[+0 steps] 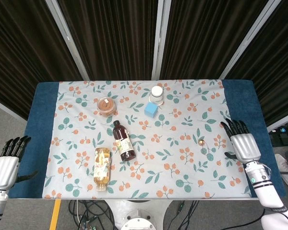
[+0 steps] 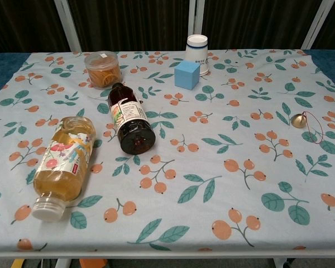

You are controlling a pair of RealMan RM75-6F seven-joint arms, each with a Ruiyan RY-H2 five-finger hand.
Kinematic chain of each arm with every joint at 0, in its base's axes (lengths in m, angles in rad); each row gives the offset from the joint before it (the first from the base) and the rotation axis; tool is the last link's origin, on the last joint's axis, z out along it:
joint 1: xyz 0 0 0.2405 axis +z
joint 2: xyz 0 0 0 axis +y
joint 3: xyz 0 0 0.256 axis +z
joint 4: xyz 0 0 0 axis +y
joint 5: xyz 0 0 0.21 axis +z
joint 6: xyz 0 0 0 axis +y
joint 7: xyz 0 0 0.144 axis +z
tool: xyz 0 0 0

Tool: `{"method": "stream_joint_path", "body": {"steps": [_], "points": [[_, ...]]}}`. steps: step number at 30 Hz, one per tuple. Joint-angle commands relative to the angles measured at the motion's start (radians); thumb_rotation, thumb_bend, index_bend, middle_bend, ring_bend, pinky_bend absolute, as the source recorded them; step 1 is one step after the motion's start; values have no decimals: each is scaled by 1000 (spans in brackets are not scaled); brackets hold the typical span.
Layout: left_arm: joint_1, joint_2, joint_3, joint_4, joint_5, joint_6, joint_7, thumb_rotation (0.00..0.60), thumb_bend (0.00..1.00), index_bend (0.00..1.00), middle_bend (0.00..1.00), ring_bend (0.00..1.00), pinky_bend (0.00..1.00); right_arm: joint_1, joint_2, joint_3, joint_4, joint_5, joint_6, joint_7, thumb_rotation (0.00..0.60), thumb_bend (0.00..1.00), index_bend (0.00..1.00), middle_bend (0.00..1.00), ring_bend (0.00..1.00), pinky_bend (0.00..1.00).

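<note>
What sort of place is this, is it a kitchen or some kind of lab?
Most likely a robot test or recording setup, not a kitchen: a table under a floral cloth, closed in by dark curtains, with loose cables on the floor below.

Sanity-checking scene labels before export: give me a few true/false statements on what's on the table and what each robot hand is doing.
1. The dark bottle lies on its side. True.
2. The right robot hand holds the small brass bell. False: it holds nothing, fingers apart, over the table's right side; the bell lies apart from it on the cloth.
3. The blue cube sits just in front of the white paper cup. True.
4. The amber bottle stands upright. False: it lies on its side, white cap toward the near edge.
5. The left robot hand rests on the round snack jar. False: it is off the table's left edge, holding nothing.
</note>
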Motion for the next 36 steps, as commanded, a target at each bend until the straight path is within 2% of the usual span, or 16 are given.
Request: {"method": "stream_joint_path", "body": {"steps": [1, 6, 15, 23, 31, 36], "points": [[1, 1, 0, -1, 0, 0, -1, 600, 0, 46, 51, 0, 39, 59, -45, 13, 43, 31, -74, -35, 600, 23, 0, 0, 0, 0], [2, 2, 2, -3, -1, 0, -1, 600, 0, 47, 51, 0, 39, 113, -93, 25, 82, 67, -139, -67, 600, 55, 67, 0, 0, 0], [-1, -5, 8, 14, -13, -23, -20, 600, 0, 48, 54, 0, 39, 159, -130, 25, 118, 91, -176, -89, 600, 119, 238, 0, 0, 0], [-2, -3, 8, 10, -6, -19, -20, 600, 0, 49, 54, 0, 39, 186, -145, 14, 133, 104, -203, -107, 600, 122, 268, 0, 0, 0], [-2, -4, 10, 14, -9, -25, -23, 600, 0, 59, 55, 0, 39, 197, -164, 8, 144, 112, -199, -103, 600, 127, 339, 5, 0, 0], [-2, -4, 11, 15, -8, -26, -24, 600, 0, 59, 54, 0, 39, 206, -173, 5, 153, 115, -202, -101, 600, 170, 402, 20, 0, 0]]}}
